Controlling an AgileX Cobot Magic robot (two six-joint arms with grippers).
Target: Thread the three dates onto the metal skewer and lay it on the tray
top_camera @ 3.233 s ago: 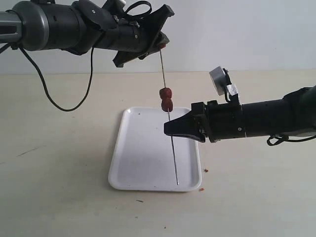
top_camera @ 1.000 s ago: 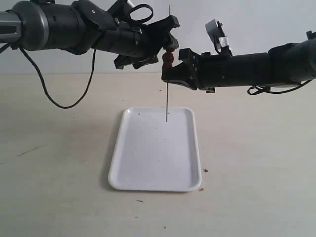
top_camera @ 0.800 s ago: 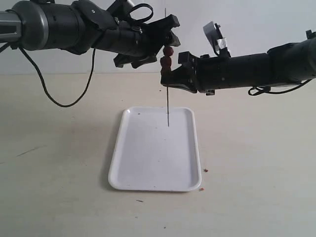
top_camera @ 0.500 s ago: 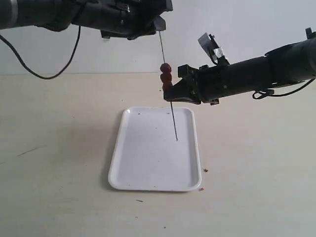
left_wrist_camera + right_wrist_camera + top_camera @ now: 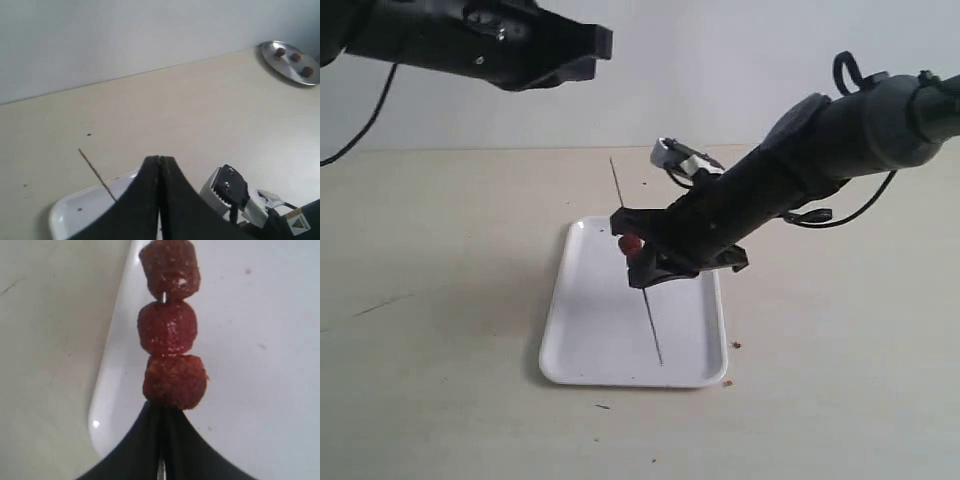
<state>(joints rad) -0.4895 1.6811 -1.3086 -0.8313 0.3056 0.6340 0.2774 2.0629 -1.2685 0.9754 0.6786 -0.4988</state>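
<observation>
The three dates (image 5: pixel 168 328) sit in a row on the metal skewer (image 5: pixel 653 330), just beyond my right gripper's fingertips. My right gripper (image 5: pixel 161 412) is shut on the skewer right behind the nearest date. In the exterior view the right gripper (image 5: pixel 640 262) hangs low over the white tray (image 5: pixel 570 340). The dates (image 5: pixel 632 243) show red at its tip. The skewer leans, with its lower end near the tray's front rim; whether it touches is unclear. My left gripper (image 5: pixel 592 42) is high at the upper left, shut on nothing, clear of the skewer (image 5: pixel 93 170).
A round metal dish (image 5: pixel 290 62) with small dark fruits lies far off on the table in the left wrist view. Tiny brown crumbs (image 5: pixel 737 345) lie beside the tray's front right corner. The left arm's black cable (image 5: pixel 360 125) hangs at the left edge.
The left gripper has let go of the skewer's top and pulled away up and left. The right gripper has swung down over the tray with the skewer, which now leans low.
</observation>
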